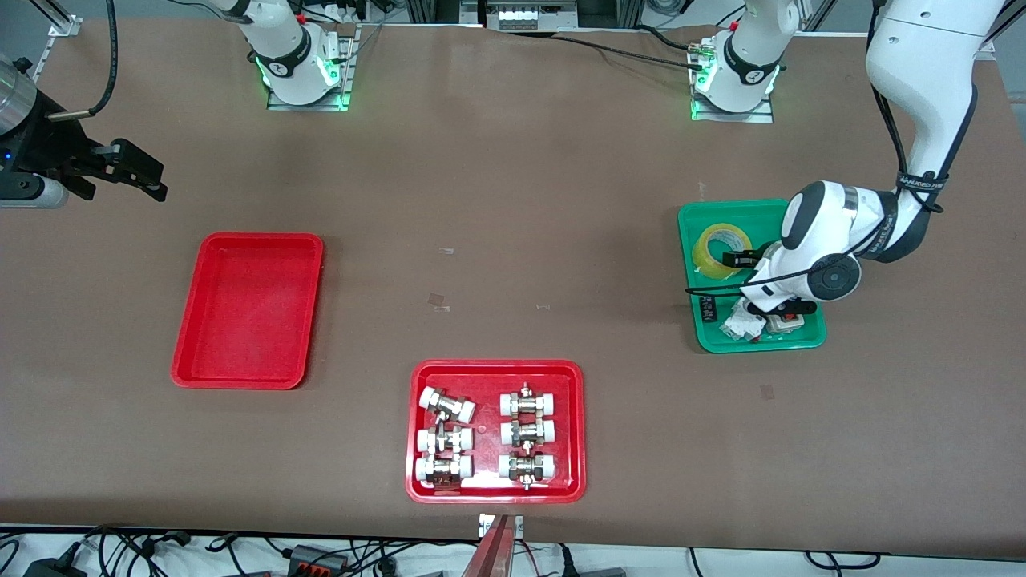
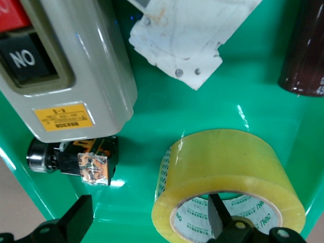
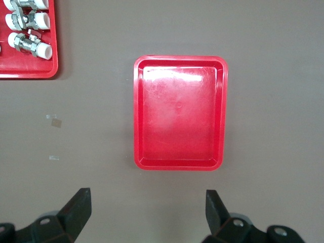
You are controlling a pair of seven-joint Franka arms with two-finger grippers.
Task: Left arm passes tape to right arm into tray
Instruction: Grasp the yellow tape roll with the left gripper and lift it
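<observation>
Left wrist view: tape (image 2: 230,174) seemingly core-up.

You see even, bright overhead light; white glare lies on the plain red plastic tray (image 3: 218,111) floor.

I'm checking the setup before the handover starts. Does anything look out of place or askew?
One small thing: in the red tray of pipe fittings, one fitting lies askew while the others sit in neat rows. The tape lies in the green tray, the left gripper open around its wall. The right gripper waits open; the red tray holds nothing.
</observation>
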